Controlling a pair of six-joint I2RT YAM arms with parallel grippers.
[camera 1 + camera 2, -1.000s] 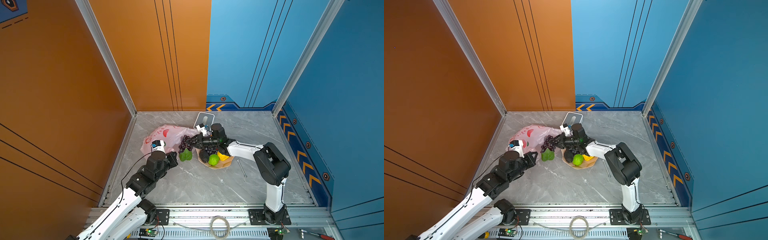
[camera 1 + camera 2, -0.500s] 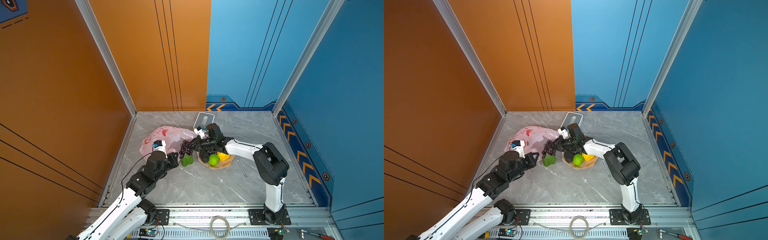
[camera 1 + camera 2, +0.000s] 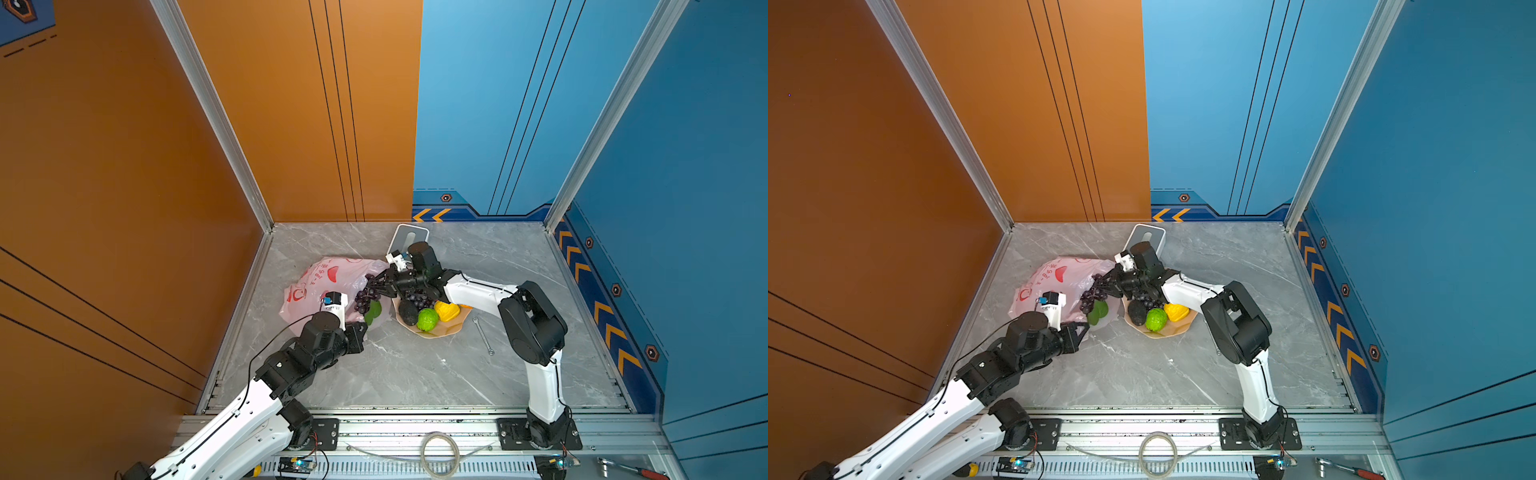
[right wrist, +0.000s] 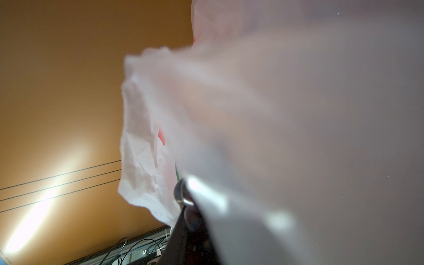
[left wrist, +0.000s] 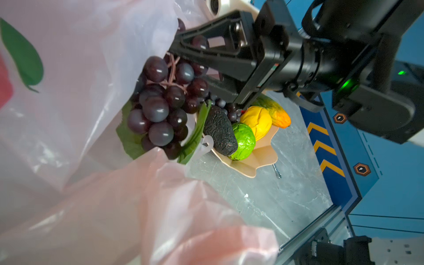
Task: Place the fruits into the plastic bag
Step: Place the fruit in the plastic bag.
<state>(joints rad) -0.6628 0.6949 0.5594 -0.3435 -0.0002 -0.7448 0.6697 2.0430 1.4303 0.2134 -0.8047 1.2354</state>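
The pink plastic bag (image 3: 328,278) (image 3: 1054,278) lies at the left, its mouth facing the plate. My left gripper (image 3: 360,330) (image 3: 1080,328) is shut on the bag's near rim; bag plastic (image 5: 183,218) hides its jaws in the left wrist view. My right gripper (image 3: 372,286) (image 3: 1100,286) is shut on the dark purple grape bunch (image 3: 365,298) (image 5: 160,103), holding it at the bag's mouth. Blackish avocado (image 3: 408,311) (image 5: 220,130), lime-green fruit (image 3: 428,319) (image 5: 244,141), yellow fruit (image 3: 446,311) (image 5: 259,121) and mango (image 5: 275,112) sit on the plate. Blurred plastic fills the right wrist view.
The peach scalloped plate (image 3: 451,330) (image 5: 259,160) stands right of the bag. A white-and-grey box (image 3: 406,239) is behind my right wrist. A small wrench (image 3: 484,336) lies right of the plate. Orange and blue walls enclose the marble floor.
My right gripper has kept the grape bunch at the bag's mouth. The left arm has moved a little nearer and lower.
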